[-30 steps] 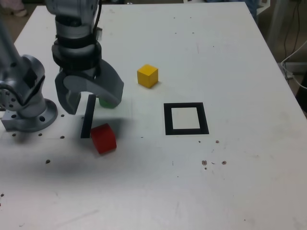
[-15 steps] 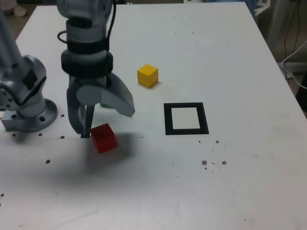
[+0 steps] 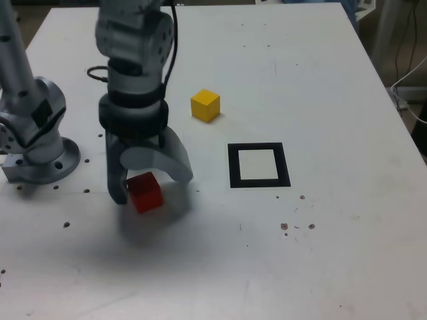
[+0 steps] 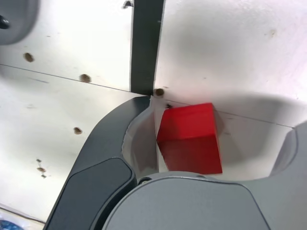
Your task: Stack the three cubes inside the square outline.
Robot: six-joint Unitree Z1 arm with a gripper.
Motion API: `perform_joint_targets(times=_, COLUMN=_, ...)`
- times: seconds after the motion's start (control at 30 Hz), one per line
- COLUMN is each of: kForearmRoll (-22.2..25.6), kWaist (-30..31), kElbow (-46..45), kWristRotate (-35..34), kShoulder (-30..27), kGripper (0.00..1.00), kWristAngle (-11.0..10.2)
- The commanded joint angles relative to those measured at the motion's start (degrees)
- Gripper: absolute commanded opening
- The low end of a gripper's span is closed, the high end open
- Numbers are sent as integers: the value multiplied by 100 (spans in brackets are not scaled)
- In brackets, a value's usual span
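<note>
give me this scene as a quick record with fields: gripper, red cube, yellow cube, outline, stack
gripper: open, its jaws on either side of the red cube, no grip seen
red cube: on the table, between the jaws
yellow cube: on the table, apart from the gripper
outline: black square frame with white centre, nothing inside
stack: none seen
green cube: not visible in either view

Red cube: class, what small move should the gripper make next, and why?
Probably ease down a little, then close on the red cube. The open gripper has its jaws on either side of the cube, with bare table showing between the cube and the farther jaw, so nothing is gripped yet.
</note>
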State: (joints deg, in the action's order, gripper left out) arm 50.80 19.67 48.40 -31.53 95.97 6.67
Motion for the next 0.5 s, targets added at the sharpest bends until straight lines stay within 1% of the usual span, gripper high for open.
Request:
perform_joint_targets(times=0.0, kForearmRoll=-58, kWaist=11, kElbow=-8, kWristRotate=-17, kShoulder=84, kGripper=83, kWristAngle=22)
perform_joint_targets(times=0.1, kForearmRoll=-105, kWaist=11, kElbow=-15, kWristRotate=-50, kShoulder=140, kGripper=73, kWristAngle=53)
perform_joint_targets(times=0.23, kForearmRoll=-105, kWaist=11, kElbow=-22, kWristRotate=-102, kShoulder=148, kGripper=58, kWristAngle=75)
perform_joint_targets(times=0.47, kForearmRoll=-103, kWaist=9, kElbow=-16, kWristRotate=-105, kShoulder=128, kGripper=36, kWristAngle=89)
